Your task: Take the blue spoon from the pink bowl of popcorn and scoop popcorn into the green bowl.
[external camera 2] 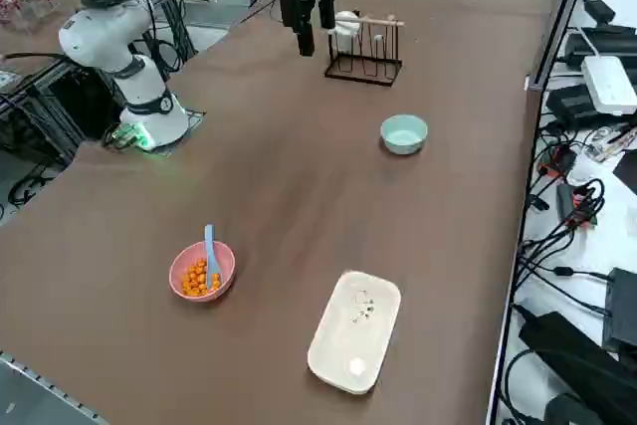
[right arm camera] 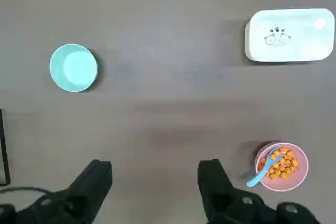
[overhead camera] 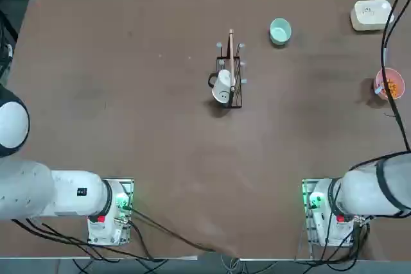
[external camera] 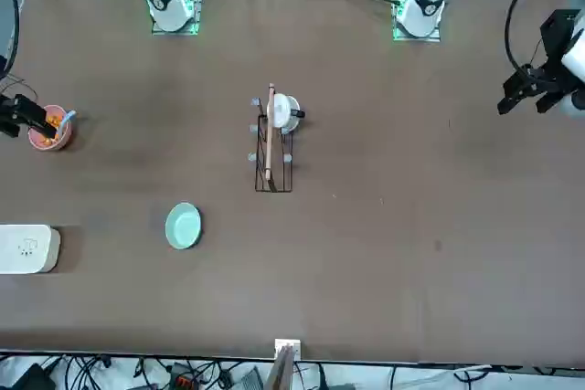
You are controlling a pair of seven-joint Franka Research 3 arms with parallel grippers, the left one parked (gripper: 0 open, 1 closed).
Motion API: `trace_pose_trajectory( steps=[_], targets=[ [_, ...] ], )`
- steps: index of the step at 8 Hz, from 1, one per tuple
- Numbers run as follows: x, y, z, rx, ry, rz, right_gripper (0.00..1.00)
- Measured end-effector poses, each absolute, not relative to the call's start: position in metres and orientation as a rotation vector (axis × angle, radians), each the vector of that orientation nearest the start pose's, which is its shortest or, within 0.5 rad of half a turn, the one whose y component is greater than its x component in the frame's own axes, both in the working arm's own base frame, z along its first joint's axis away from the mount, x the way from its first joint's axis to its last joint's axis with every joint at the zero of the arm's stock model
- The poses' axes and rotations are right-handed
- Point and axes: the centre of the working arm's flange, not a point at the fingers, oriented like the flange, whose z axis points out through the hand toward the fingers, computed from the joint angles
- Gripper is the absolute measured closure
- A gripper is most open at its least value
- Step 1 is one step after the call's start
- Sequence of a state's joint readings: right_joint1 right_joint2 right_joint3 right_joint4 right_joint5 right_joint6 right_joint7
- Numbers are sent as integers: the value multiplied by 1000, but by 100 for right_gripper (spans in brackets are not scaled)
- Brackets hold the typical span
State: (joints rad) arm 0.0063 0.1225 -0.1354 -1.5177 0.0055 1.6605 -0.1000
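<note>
In the right wrist view we see the right gripper (right arm camera: 155, 174) above the tabletop (right arm camera: 157, 119), its fingers (right arm camera: 97, 182) spread wide apart with nothing between them. The blue spoon (right arm camera: 265, 169) rests in the pink bowl (right arm camera: 282, 184), its scooping end among the popcorn (right arm camera: 286, 165) and its handle leaning out over the rim. The green bowl (right arm camera: 74, 67) sits upright on the tabletop, well apart from the pink one, and we see no popcorn in it. A white rounded box (right arm camera: 290, 35) lies near the pink bowl, touching neither bowl. From overhead we find a white mug (overhead camera: 222, 86) with a dark handle at a black wire rack (overhead camera: 236, 97), which stands near the green bowl and apart from it.
</note>
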Motion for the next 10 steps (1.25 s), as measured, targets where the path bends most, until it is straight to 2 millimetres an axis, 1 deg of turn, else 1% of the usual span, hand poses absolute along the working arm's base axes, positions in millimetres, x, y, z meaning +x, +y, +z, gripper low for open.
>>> trace_pose_trajectory(
  steps=[3,4,5,6,8,9,10],
  targets=[
    [594,-75,588,-3155,52,-31,0],
    [592,-76,586,-3154,56,0,0],
    [586,-80,581,-3154,68,81,0],
    [577,-91,571,-3148,100,205,0],
    [559,-130,531,-3102,211,552,0],
    [555,-149,511,-3088,258,660,0],
    [554,-163,491,-3097,284,746,0]
  ],
)
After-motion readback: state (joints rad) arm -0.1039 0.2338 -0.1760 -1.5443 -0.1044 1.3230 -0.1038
